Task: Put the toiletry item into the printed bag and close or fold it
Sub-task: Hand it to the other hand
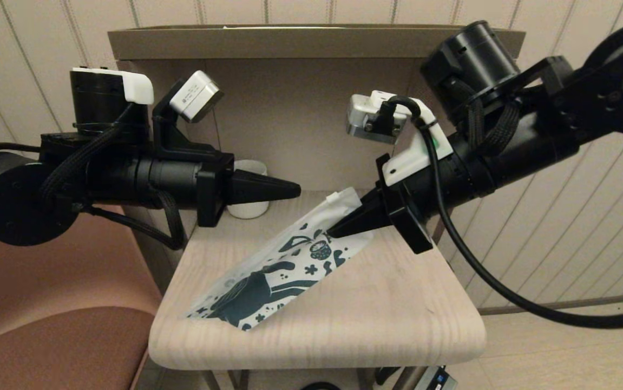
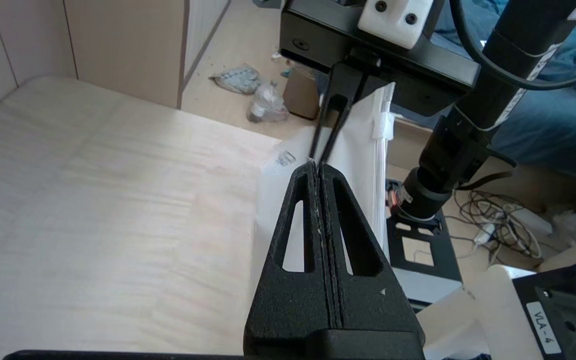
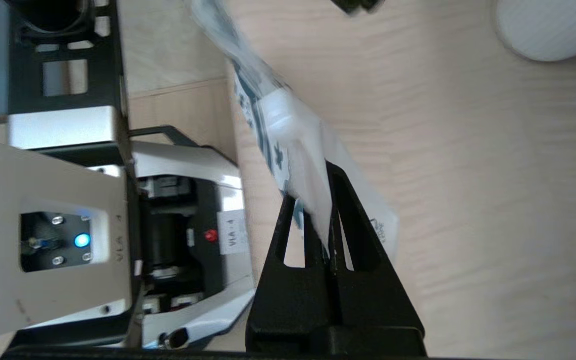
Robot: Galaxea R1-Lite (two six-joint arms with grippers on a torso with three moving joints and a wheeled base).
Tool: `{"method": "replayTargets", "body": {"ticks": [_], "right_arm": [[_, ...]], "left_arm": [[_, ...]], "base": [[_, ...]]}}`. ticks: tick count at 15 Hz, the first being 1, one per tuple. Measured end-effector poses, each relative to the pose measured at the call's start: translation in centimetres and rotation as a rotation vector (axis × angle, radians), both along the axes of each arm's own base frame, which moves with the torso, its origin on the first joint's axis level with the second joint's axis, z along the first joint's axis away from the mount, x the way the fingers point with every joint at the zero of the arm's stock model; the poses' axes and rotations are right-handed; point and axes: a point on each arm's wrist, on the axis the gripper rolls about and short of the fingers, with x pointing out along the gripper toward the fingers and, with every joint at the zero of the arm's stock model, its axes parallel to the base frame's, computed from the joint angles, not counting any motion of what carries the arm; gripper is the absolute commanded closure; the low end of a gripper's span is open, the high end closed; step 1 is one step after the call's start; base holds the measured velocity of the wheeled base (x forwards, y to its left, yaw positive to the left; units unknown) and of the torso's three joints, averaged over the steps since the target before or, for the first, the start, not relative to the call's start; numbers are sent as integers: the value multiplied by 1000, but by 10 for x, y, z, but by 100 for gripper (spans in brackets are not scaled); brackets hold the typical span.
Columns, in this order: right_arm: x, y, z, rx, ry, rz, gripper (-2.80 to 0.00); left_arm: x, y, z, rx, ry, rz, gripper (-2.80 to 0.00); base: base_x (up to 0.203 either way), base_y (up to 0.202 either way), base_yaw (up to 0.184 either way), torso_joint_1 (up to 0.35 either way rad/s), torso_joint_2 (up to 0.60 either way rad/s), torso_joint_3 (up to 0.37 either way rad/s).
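Note:
The printed bag is a white pouch with dark teal figures. It slants up from the table, low corner near the front and zip end raised. My right gripper is shut on the pouch's upper part, the film pinched between its jaws. My left gripper hangs shut and empty just left of the raised zip end. In the left wrist view its tip points at the white back of the pouch. The toiletry item is at the back left of the table.
The white ribbed toiletry item stands at the back left of the table, behind the left gripper. A shelf board runs above the back. A brown seat lies left of the table. Bare wood lies right of the pouch.

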Motion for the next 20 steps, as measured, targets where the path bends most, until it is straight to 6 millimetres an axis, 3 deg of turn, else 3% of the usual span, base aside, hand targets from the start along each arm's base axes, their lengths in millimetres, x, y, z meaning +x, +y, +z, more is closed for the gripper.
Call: {"method": "replayTargets", "body": {"ticks": [1, 2, 14, 20], "right_arm": [[-1, 1, 1, -1, -3, 1, 0], [-2, 1, 1, -2, -3, 3, 0], [7, 21, -6, -1, -12, 21, 0], [15, 28, -11, 28, 20, -10, 0]], "left_arm": [[-1, 1, 2, -2, -4, 0, 0], [-2, 1, 3, -4, -8, 1, -280], [-4, 3, 9, -10, -24, 14, -280], [3, 0, 2, 11, -25, 106, -280]], "base": [[0, 0, 0, 0, 0, 0], [0, 0, 0, 0, 0, 0], [0, 0, 0, 0, 0, 0], [0, 0, 0, 0, 0, 0]]}}
